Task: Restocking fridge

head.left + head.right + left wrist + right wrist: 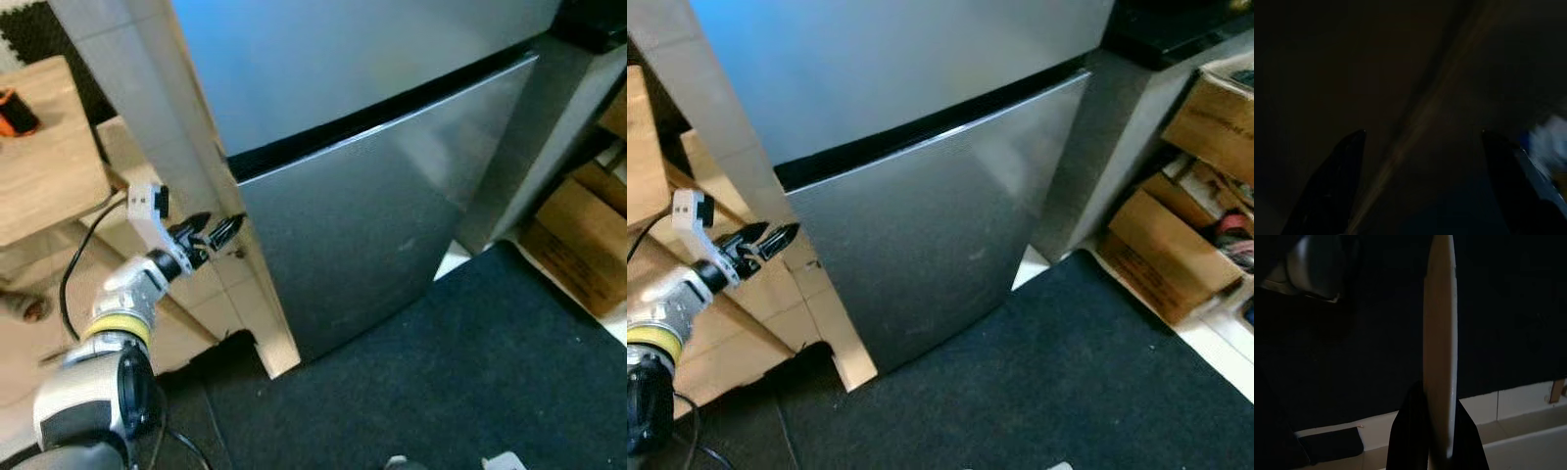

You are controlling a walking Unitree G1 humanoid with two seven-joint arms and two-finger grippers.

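Observation:
The fridge stands ahead with both steel doors shut, the upper door (343,59) above a dark seam and the lower door (372,215) below it. My left gripper (230,227) is raised at the lower door's left edge, just under the seam, against the beige tiled panel (147,98). The dark left wrist view has its two fingers (1332,186) wide apart with nothing between them. My right gripper (1439,401) hangs over the dark mat, shut on a long pale slim object (1440,323) that sticks out past the fingertips.
A black mat (441,372) covers the floor before the fridge. Cardboard boxes (1176,245) stand at the right, beside a grey cabinet side (1097,166). A wooden table (49,166) with an orange thing (15,113) is at the left; a black cable (78,255) hangs there.

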